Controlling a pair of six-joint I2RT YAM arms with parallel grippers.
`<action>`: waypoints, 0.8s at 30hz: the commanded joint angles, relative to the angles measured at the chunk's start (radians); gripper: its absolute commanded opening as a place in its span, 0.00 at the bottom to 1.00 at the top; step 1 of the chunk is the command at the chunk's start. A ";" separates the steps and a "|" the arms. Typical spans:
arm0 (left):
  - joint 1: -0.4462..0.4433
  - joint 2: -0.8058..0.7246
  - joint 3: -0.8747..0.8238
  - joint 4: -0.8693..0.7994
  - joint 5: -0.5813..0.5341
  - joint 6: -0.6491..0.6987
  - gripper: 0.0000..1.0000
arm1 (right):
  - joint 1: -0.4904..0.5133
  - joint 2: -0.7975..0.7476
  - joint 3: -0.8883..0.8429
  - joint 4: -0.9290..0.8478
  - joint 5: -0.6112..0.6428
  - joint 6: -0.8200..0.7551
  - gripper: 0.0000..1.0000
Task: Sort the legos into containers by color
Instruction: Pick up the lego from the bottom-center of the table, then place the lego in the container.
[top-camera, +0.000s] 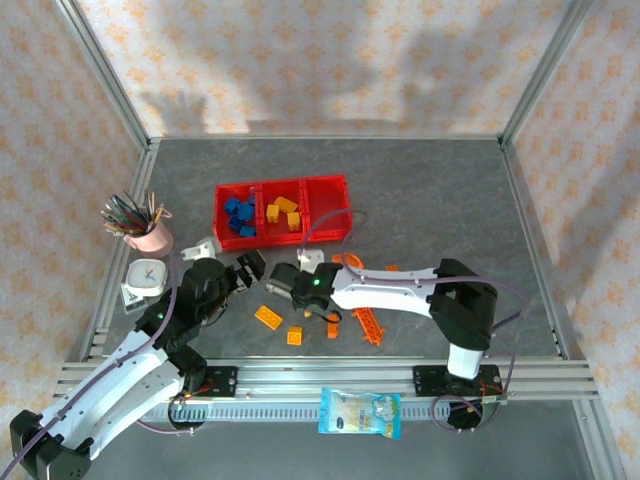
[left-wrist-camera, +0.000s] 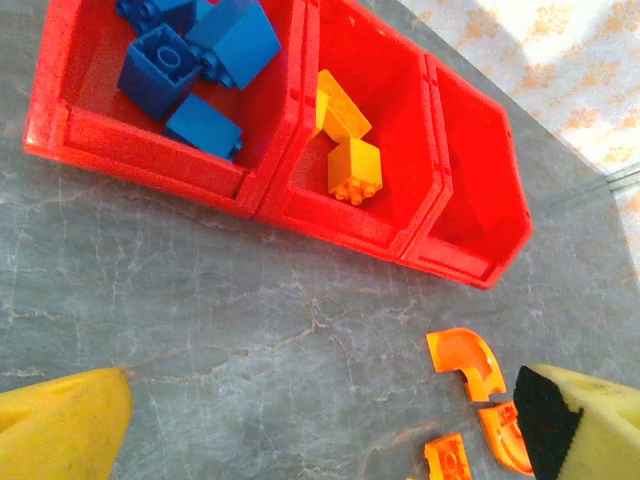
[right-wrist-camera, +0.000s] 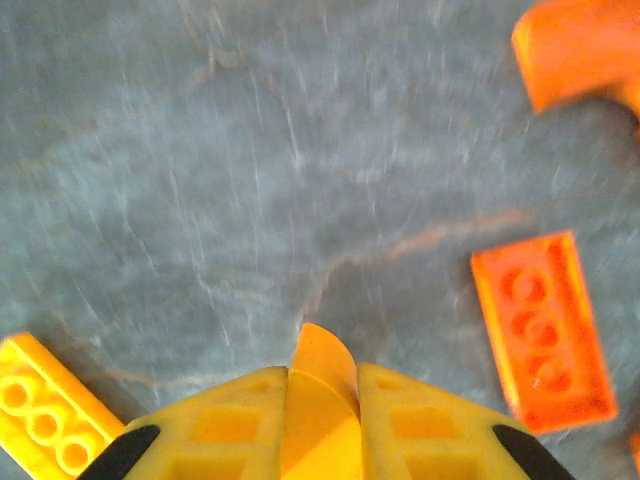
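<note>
Holds left jaws wide apart, empty, centre-left in the top view, facing the containers with blue legos and yellow legos binned. Clamps right jaws on an orange brick at centre, probably for the bare right bin. Works on grey marbled desk, floral walls around.

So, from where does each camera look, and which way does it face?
Top external: above and behind the arms, looking down at the table; both arms, left pincer and right pincer show.
Left wrist: on the left arm, facing the red tray; its open yellow fingers show.
Right wrist: close over the table, facing down; its pincer shut on an orange piece.
Shared: top and left wrist both see the tray's blue bricks and yellow bricks.
</note>
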 joint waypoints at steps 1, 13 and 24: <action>0.003 0.031 0.066 0.033 -0.054 0.029 0.99 | -0.066 -0.025 0.087 0.032 0.094 -0.142 0.19; 0.139 0.148 0.113 0.144 0.002 0.073 0.99 | -0.281 0.264 0.493 0.221 0.040 -0.434 0.19; 0.165 0.145 0.117 0.132 0.011 0.074 0.99 | -0.329 0.450 0.739 0.222 0.016 -0.529 0.37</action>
